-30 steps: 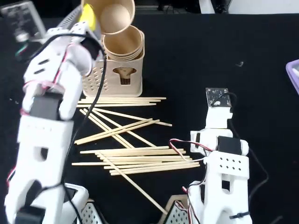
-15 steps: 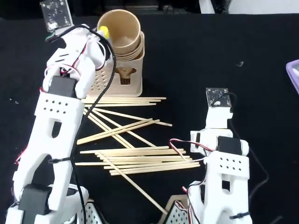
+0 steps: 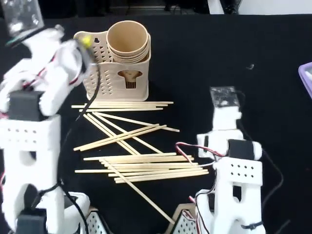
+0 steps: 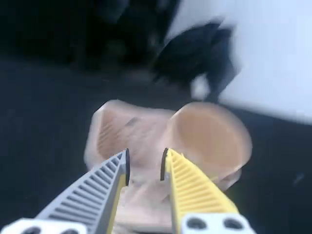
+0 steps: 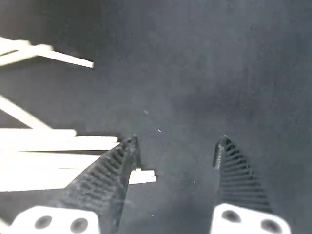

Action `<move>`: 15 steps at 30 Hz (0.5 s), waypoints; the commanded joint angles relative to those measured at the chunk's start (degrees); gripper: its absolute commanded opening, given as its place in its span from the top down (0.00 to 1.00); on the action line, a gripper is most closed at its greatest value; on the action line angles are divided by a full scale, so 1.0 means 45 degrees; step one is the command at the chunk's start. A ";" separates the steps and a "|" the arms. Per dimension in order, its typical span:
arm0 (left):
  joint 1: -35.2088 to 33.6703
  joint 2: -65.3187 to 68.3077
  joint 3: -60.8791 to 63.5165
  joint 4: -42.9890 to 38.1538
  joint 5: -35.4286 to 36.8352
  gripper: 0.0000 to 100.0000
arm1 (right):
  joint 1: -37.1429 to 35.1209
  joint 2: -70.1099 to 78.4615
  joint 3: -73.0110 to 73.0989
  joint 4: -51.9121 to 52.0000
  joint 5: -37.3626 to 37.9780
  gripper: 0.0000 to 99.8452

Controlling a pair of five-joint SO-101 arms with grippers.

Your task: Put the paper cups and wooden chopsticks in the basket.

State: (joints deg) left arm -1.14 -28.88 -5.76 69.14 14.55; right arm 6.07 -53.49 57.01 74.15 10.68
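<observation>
paper cups sit nested in one stack inside the right-hand part of the basket, which stands in the upper left of the high view on the black worktop. wooden chopsticks lie scattered flat on the worktop below the basket. some form a loose bundle near the centre, others cross at angles, and one row lies just beside the basket's foot. the left claw hangs by the basket's left rim, with its fingers a little apart and pinching nothing. the right claw is spread wide and empty, low over the worktop, just beside the ends of some of the chopsticks.
</observation>
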 commanded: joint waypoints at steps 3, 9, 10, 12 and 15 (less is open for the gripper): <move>-0.3233 -0.1504 0.2159 0.2598 -0.2325 0.87 | -0.5158 -0.0400 -0.2022 0.2696 0.1563 0.77; -0.6437 -0.2364 0.7140 0.1524 -0.4083 0.87 | -1.1468 -0.0303 -0.0440 0.1328 0.1993 0.77; -0.6984 -0.2422 0.8020 0.1035 -0.4376 0.87 | -1.2230 -0.0303 -0.0068 0.0879 0.1758 0.77; -0.7902 -0.2403 0.9700 0.0059 -0.4669 0.87 | -1.3499 -0.0303 0.0615 -0.0039 0.1016 0.77; -0.8781 -0.2364 1.1751 -0.1543 -0.4669 0.87 | -1.4691 -0.0283 0.1397 -0.1172 0.0313 0.77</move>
State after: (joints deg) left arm -35.25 -38.20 36.70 70.73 -5.41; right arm -54.42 -53.49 61.93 73.63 14.55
